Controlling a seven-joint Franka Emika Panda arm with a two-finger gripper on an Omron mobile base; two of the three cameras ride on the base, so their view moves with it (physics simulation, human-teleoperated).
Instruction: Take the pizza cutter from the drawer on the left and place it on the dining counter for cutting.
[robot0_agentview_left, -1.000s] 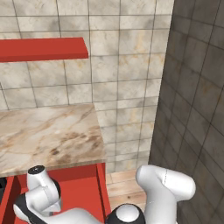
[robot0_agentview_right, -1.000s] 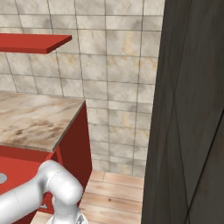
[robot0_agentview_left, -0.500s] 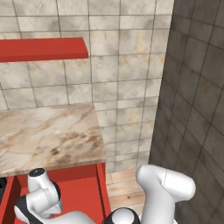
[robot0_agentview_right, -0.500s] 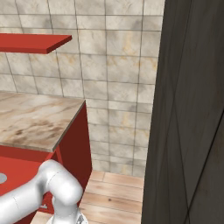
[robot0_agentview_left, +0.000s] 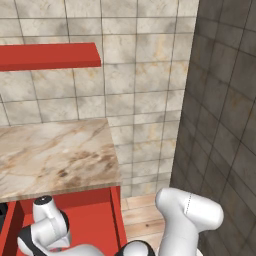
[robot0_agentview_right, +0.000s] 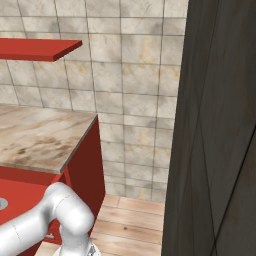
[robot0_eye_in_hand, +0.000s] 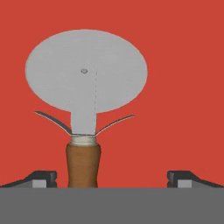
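Item: pizza cutter (robot0_eye_in_hand: 85, 94), grey wheel and brown handle, lying flat on the red floor of the open drawer (robot0_agentview_left: 97, 220), directly below my hand (robot0_eye_in_hand: 112, 177). Hand: spread wide and empty, one fingertip (robot0_eye_in_hand: 43, 176) either side of the handle, neither touching. Step, as I judge it: pickup; next I need to descend and close on the handle.

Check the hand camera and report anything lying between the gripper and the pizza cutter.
Nothing visible does. The pizza cutter lies alone on the plain red drawer floor, its brown handle reaching down between the open gripper fingertips.
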